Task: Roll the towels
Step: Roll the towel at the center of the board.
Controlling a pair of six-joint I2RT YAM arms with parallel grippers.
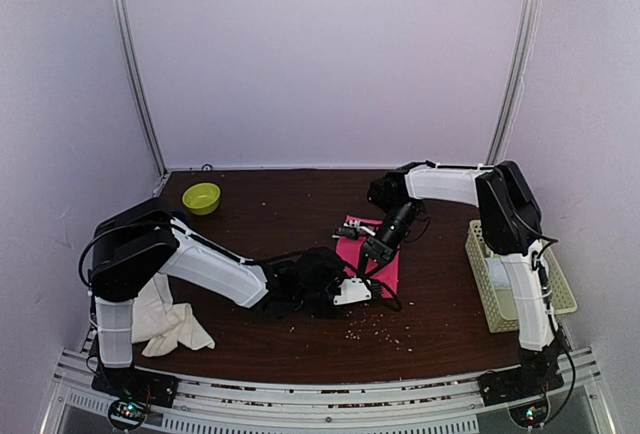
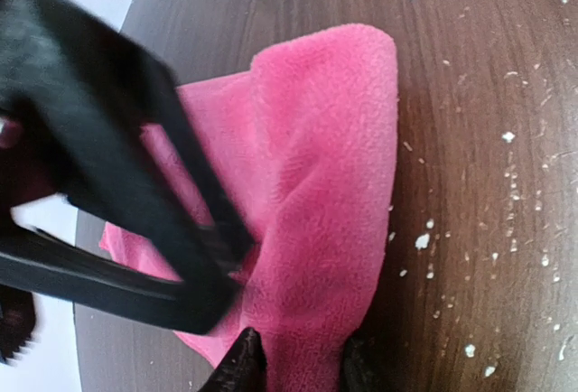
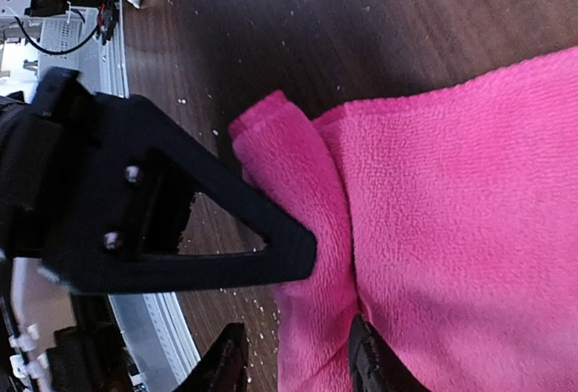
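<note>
The pink towel [image 1: 385, 266] lies flat mid-table with its near edge turned up into a short roll [image 2: 325, 184]. That roll fills the gap of my left gripper [image 2: 301, 369], whose fingertips [image 2: 244, 365] press it from both sides. My right gripper [image 3: 298, 365] straddles the same rolled edge [image 3: 298, 193] from the far side. It stands open, with bare wood showing between one fingertip [image 3: 226, 365] and the cloth. The two grippers meet over the towel [image 1: 365, 264]. The cream towel [image 1: 165, 322] lies crumpled by the left arm's base.
A yellow-green bowl [image 1: 201, 197] sits at the back left. A pale woven basket [image 1: 495, 284] stands at the right edge beside the right arm. White crumbs [image 1: 380, 326] are scattered on the dark wooden table [image 1: 280, 214] near the front.
</note>
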